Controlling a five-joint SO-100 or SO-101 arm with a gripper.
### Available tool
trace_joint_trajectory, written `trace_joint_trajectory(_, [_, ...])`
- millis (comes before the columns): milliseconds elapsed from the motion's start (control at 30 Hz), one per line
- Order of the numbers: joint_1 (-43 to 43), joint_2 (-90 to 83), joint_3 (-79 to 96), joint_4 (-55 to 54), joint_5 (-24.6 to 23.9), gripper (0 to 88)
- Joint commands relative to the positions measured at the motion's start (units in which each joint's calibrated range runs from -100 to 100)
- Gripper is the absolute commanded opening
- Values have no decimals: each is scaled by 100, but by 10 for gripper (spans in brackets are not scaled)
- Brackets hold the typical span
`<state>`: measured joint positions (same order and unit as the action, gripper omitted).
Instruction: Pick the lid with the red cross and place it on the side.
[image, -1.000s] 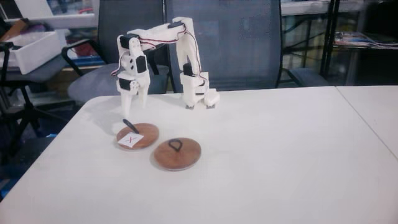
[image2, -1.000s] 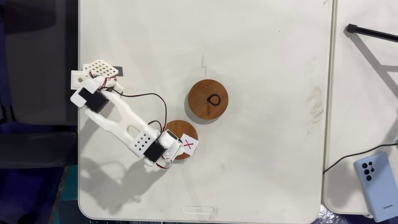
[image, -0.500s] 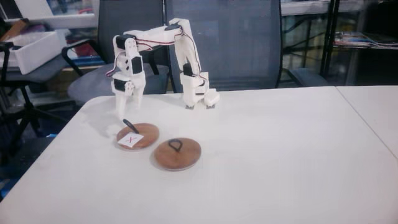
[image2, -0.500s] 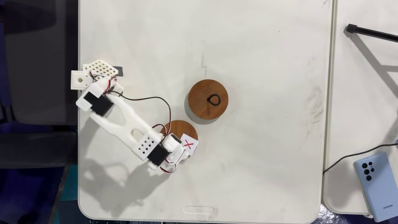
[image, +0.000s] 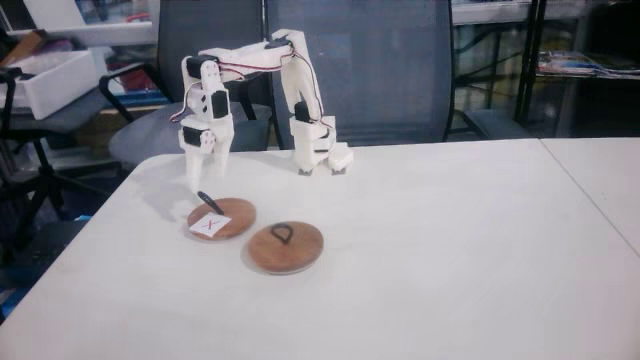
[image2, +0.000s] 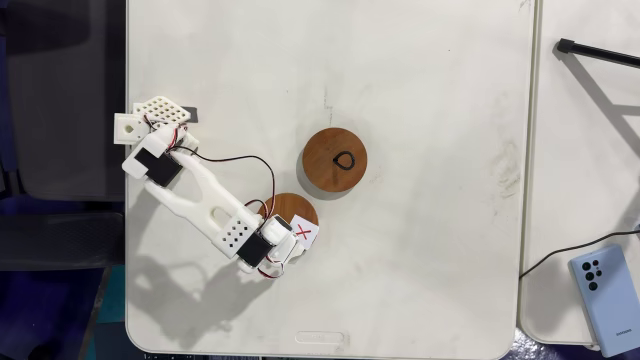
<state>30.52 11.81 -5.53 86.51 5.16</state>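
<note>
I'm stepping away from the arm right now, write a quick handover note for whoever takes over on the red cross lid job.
Gripper: pointing down above the table, just behind the lid with the red cross; holding nothing. Whether the fingers are open or shut can't be told from these views.
The lid with the red cross: flat on the white table, label up, its black loop handle toward the gripper. In the top-down fixed view the arm covers part of it.
Unlabelled lid: close beside it, apart from the arm.
Done: approach only.
Left: lower onto the loop, grip, lift, set the lid off to the side.
</note>
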Motion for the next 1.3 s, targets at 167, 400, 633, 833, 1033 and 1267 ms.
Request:
trace_joint_trajectory(167, [-13, 25, -200, 15, -20, 245])
trace_joint_trajectory(400, [-13, 391, -200, 15, -25, 245])
trace_joint_trajectory(633, [-13, 400, -209, -2, -25, 245])
trace_joint_trajectory(833, [-13, 417, -644, 7, -25, 245])
trace_joint_trajectory(1033, [-13, 417, -744, 15, -25, 245])
trace_joint_trajectory(1267, [-13, 417, -716, 15, -25, 244])
